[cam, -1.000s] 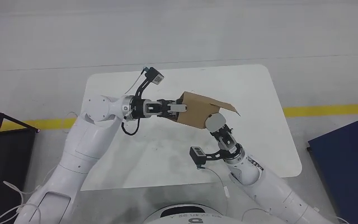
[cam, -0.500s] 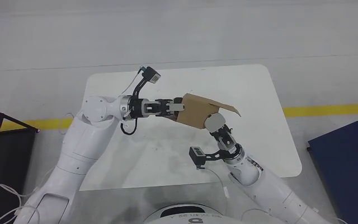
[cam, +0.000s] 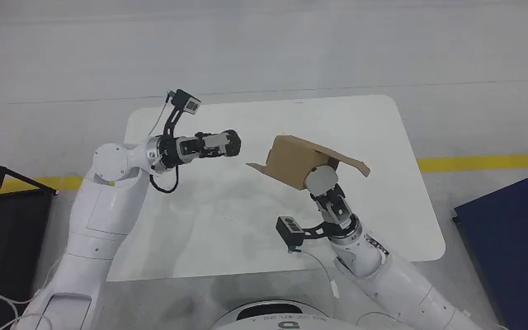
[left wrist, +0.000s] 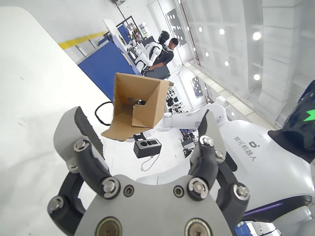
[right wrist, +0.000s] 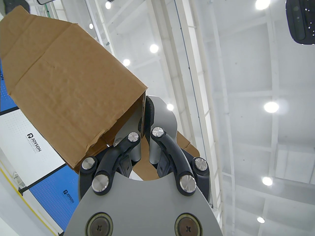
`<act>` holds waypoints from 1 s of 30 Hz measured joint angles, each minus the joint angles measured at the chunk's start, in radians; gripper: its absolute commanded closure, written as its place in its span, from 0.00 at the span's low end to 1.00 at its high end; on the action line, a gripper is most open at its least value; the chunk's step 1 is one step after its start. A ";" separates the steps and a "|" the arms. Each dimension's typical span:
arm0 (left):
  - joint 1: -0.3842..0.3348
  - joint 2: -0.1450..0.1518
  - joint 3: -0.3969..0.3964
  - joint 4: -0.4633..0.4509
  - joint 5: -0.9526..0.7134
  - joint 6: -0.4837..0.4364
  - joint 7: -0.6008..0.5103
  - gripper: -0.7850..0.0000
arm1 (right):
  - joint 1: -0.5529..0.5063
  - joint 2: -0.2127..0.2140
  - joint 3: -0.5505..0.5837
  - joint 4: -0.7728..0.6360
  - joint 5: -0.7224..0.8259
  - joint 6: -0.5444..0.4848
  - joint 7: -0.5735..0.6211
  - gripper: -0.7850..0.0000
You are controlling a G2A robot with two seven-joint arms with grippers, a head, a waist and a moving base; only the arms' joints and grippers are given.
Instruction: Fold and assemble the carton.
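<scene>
A brown cardboard carton [cam: 295, 161] hangs above the middle of the white table [cam: 371, 124], tilted, with loose flaps at both ends. My right gripper [cam: 320, 180] is shut on one carton wall near its open end; in the right wrist view the fingers [right wrist: 150, 114] pinch the cardboard edge of the carton [right wrist: 61, 82]. My left gripper [cam: 232, 142] is open and empty, a short way left of the carton. From the left wrist, the carton [left wrist: 137, 104] faces me with its open end, beyond my left gripper [left wrist: 144, 121].
The table's edge [cam: 429, 239] runs near the right arm. A yellow floor line [cam: 478, 162] and a blue panel [cam: 503, 239] lie to the right. A black frame [cam: 16, 231] stands at the left.
My left gripper let go of the carton's left end and drew back to the left, open. The carton stays in the right gripper, its left flap hanging free.
</scene>
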 measured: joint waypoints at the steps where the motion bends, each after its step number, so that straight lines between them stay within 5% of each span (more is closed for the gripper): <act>1: 0.003 0.002 -0.009 0.011 0.000 0.000 0.004 0.00 | 0.001 0.001 -0.001 -0.004 0.000 0.000 0.002 1.00; 6: -0.005 0.000 0.023 0.118 0.097 0.000 0.039 0.00 | 0.011 0.005 -0.015 -0.021 0.000 0.000 0.006 1.00; 12: -0.056 -0.032 0.174 0.223 0.231 -0.015 0.124 0.00 | 0.023 0.009 -0.038 -0.050 0.000 0.000 0.008 1.00; 18: -0.104 -0.067 0.279 0.219 0.107 -0.030 0.085 0.00 | 0.022 0.019 -0.042 -0.071 0.000 0.000 0.012 1.00; 30: -0.129 -0.078 0.301 0.210 0.015 -0.063 -0.029 0.00 | 0.007 0.041 -0.038 -0.092 0.000 0.000 0.019 1.00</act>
